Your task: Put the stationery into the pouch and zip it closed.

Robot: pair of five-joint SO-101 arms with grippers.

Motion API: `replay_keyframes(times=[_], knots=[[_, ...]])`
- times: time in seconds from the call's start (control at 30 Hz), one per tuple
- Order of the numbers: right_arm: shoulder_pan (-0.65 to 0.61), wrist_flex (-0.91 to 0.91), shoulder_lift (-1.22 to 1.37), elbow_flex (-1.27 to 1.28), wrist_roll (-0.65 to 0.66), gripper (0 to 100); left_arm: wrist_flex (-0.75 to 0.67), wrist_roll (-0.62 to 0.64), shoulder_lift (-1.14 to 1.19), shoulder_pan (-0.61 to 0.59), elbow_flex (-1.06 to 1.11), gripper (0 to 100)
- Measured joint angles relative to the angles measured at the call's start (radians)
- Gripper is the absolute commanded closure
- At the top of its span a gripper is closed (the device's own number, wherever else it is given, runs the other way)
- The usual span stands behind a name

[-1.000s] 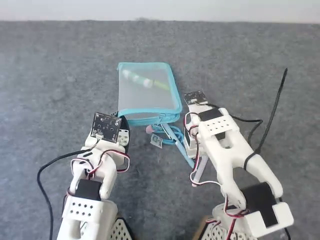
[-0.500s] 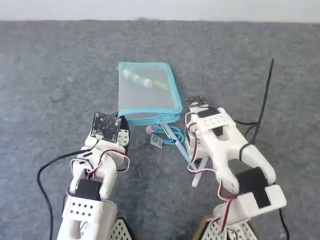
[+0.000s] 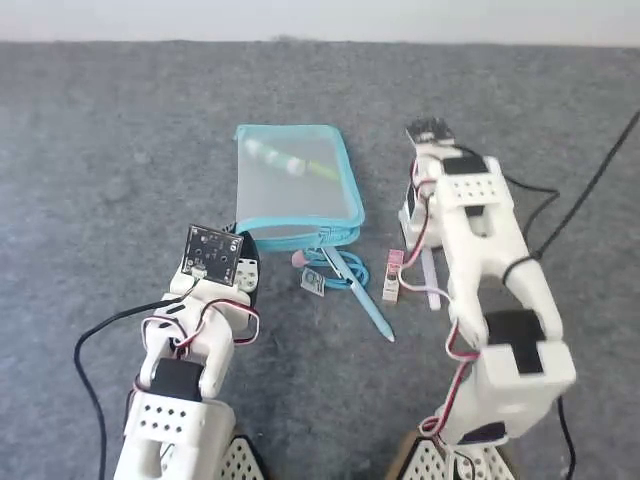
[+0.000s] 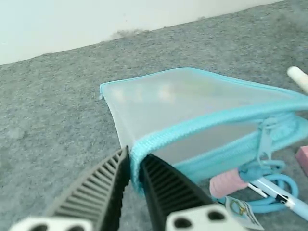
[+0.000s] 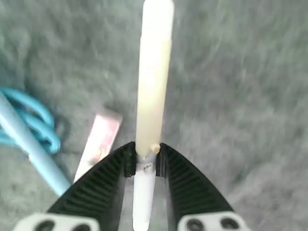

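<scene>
The pouch (image 3: 295, 190), translucent with teal edging, lies a little left of centre in the high view on the grey carpeted surface (image 3: 120, 130). A green-and-white marker (image 3: 290, 162) shows through its upper part. The pouch's lower edge, the zipped side nearest the arms, gapes open. The left claw (image 4: 134, 161) is clamped on the teal edging at the pouch's lower left corner, its ribbed jaws pressed together with the edging pinched between them. Just below the pouch's lower right corner lies a looped blue cord (image 3: 345, 268) with a small tag (image 3: 313, 283) beside it. A blue pen (image 3: 362, 295) slants from the loop down toward the lower right. Right of the pen is a pink eraser (image 3: 393, 277), apart from it. The right arm stretches up the right side of the high view. The right claw (image 5: 144, 156) grips a pale pen (image 5: 153, 72) nearer its middle, jaws closed on the barrel, and the barrel sticks out on both sides of the fingertips. In the high view the pale pen sits just right of the eraser, partly under the arm. Whether it rests on the surface or is lifted off it cannot be told.
</scene>
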Motion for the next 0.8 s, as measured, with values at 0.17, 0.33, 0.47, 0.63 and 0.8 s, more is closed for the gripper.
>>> replay_keyframes(times=[0.17, 0.33, 0.47, 0.63, 0.8], knots=[[0.002, 0.025, 0.123, -0.084, 0.002, 78.9, 0.0, 0.0, 0.0, 0.0, 0.0, 99], [0.002, 0.061, 0.13, -0.095, 0.002, 76.8, 0.0, 0.0, 0.0, 0.0, 0.0, 99], [0.005, 0.091, 0.069, -0.095, 0.002, 77.5, 0.0, 0.0, 0.0, 0.0, 0.0, 99], [-0.104, 0.109, -0.132, 0.028, 0.002, 77.6, 0.0, 0.0, 0.0, 0.0, 0.0, 99], [-0.296, -0.054, -0.399, 0.379, 0.002, 77.8, 0.0, 0.0, 0.0, 0.0, 0.0, 99]])
